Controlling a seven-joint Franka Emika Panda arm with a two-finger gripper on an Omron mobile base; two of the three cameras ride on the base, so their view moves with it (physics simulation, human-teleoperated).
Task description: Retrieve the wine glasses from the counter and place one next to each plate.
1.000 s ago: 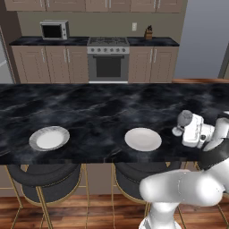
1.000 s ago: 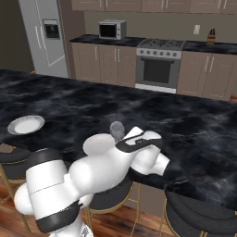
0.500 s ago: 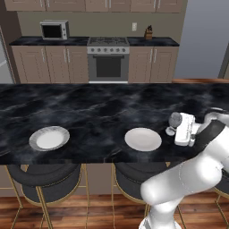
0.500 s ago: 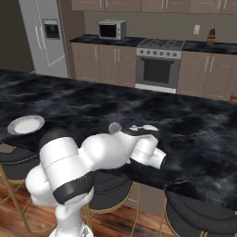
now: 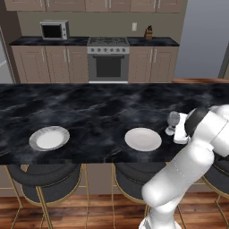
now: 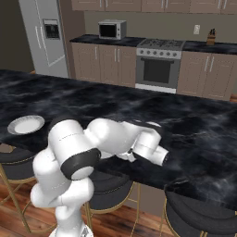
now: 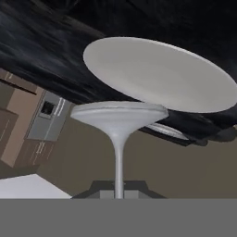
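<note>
My gripper (image 5: pixel 177 130) is shut on the thin stem of a clear greyish wine glass (image 5: pixel 173 120), which it holds upright just right of the right-hand white plate (image 5: pixel 143 139) on the black marble island. In the rolled hand view the glass's round foot (image 7: pixel 118 115) sits close to that plate (image 7: pixel 157 74), and the stem runs down between my gripper's (image 7: pixel 119 190) dark fingers. I cannot tell whether the foot touches the island top. A second white plate (image 5: pixel 49 137) lies at the island's left, also seen as the plate (image 6: pixel 26 124) in the right base view. The counter (image 5: pixel 44 41) runs along the back wall.
A microwave (image 5: pixel 54 30) and a knife block (image 5: pixel 148 32) stand on the back counter, with a stove (image 5: pixel 108 58) between the cabinets. A fridge (image 6: pixel 46 37) is at the far left. Gold-legged stools (image 5: pixel 49 176) sit under the island's near edge. My white arm (image 6: pixel 92 148) lies across the island edge.
My gripper has carried the wine glass leftwards and down, closer to the right-hand plate. The arm has risen higher over the island's edge. The plates have not moved.
</note>
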